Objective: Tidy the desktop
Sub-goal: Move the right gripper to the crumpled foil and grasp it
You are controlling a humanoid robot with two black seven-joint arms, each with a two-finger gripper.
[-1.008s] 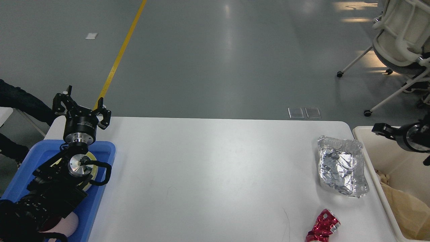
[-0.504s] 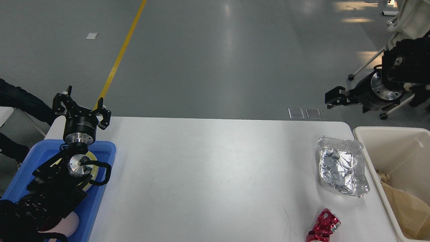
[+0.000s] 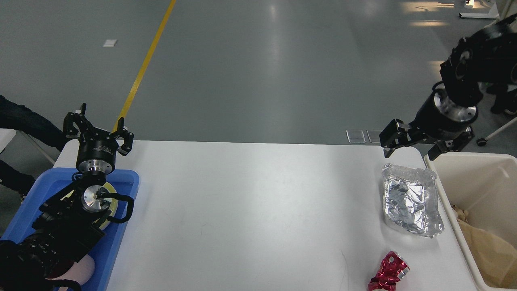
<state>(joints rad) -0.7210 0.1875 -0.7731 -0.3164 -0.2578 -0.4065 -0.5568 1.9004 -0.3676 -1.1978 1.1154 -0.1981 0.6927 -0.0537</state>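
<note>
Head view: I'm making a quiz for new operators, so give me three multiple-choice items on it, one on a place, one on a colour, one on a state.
1. Where does the crumpled foil tray lie?
A. in the blue tray
B. on the desktop beside the cream bin
C. on the floor

2. What colour is the crushed can?
A. red
B. green
C. silver

3. How is the right tool?
A. shut on the foil tray
B. shut on the can
C. open, holding nothing

Answers:
1. B, it rests on the desktop just left of the cream bin, far from the blue tray.
2. A, its dented metal shines red.
3. C, its fingers stand apart above the foil, with nothing between them.
</note>
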